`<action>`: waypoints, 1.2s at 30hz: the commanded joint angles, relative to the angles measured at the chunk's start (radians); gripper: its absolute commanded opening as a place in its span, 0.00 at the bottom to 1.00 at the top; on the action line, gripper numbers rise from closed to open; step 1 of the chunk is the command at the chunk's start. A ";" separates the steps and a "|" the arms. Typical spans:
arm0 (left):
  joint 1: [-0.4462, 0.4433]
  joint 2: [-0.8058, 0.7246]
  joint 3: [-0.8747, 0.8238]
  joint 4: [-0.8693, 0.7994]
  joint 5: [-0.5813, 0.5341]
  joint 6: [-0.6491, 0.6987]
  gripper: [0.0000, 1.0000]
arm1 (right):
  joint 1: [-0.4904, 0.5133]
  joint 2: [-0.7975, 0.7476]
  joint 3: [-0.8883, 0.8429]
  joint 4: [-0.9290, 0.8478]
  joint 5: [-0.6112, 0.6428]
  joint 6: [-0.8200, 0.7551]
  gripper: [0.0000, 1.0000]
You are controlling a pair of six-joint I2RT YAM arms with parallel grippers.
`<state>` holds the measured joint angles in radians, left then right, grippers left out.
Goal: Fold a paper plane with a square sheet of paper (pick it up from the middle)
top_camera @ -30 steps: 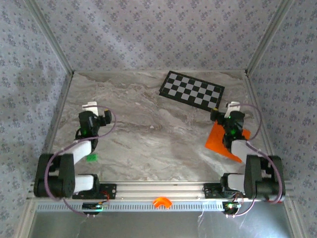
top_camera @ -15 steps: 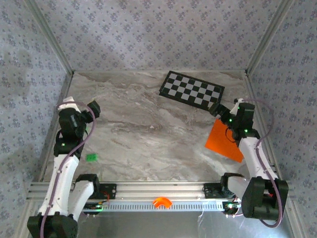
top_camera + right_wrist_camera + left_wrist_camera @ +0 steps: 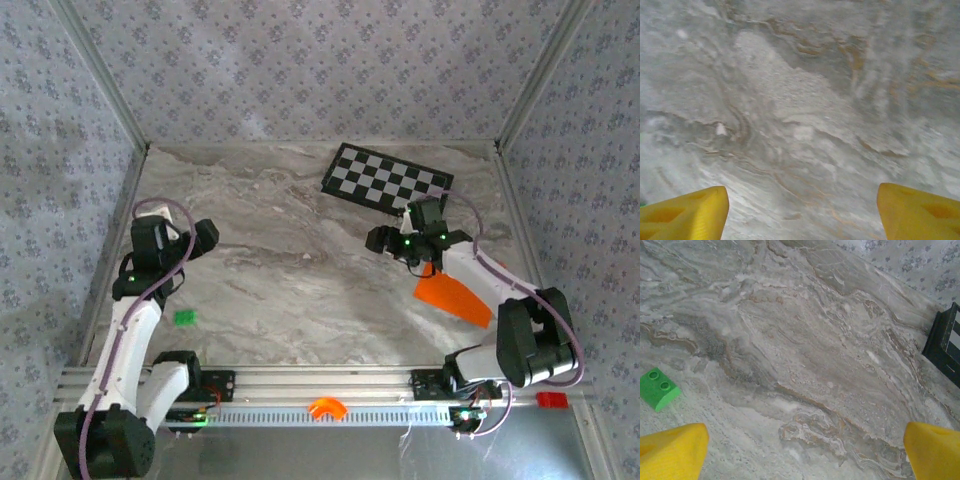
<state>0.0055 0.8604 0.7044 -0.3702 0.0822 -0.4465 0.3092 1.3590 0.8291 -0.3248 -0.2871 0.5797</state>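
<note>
Bright orange, thin square sheet of paper [image 3: 450,298] lies unfolded on the right side of the grey marbled tabletop [image 3: 300,290], near its front edge. Its upper right part is hidden under the right arm. It has not shifted over the last second.

What has changed is the arms. A second ago both were folded low by their bases, the right one resting over the sheet. Now the right arm has swung inward, and the right pincer [image 3: 385,240] sits beyond the sheet's upper corner, over bare marble. In the right wrist view the right pincer [image 3: 800,215] is released, its yellow fingertips [image 3: 685,215] wide apart with nothing between them. The left arm has risen and reached forward. The left pincer [image 3: 203,237] hangs well apart from the sheet, and its wrist view shows it [image 3: 802,455] spread wide and empty too, above a small green plastic brick [image 3: 657,388].

Farther back lies the black-and-white checkerboard card [image 3: 390,185].

Folding has not begun, I judge. The arms have only left their rest pose, and the right pincer would have to come back over the sheet's middle before any pick-up.
</note>
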 commanded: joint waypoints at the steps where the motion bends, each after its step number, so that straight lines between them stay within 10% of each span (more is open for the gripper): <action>1: -0.001 -0.005 0.028 0.003 0.045 -0.010 1.00 | -0.076 -0.046 -0.004 -0.180 0.208 0.040 0.81; 8: -0.002 0.072 0.056 -0.002 0.168 -0.009 1.00 | -0.341 -0.113 -0.164 -0.137 0.109 0.062 0.79; 18: -0.003 0.220 0.136 -0.082 0.248 -0.010 1.00 | -0.379 0.068 -0.188 -0.090 0.083 0.058 0.78; 36: -0.003 0.214 0.079 -0.103 0.304 -0.043 1.00 | 0.257 0.229 -0.089 0.036 0.129 0.416 0.77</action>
<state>0.0048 1.1000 0.7929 -0.4370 0.3599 -0.4789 0.4900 1.5276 0.7612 -0.2928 -0.1493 0.8349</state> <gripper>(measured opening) 0.997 0.775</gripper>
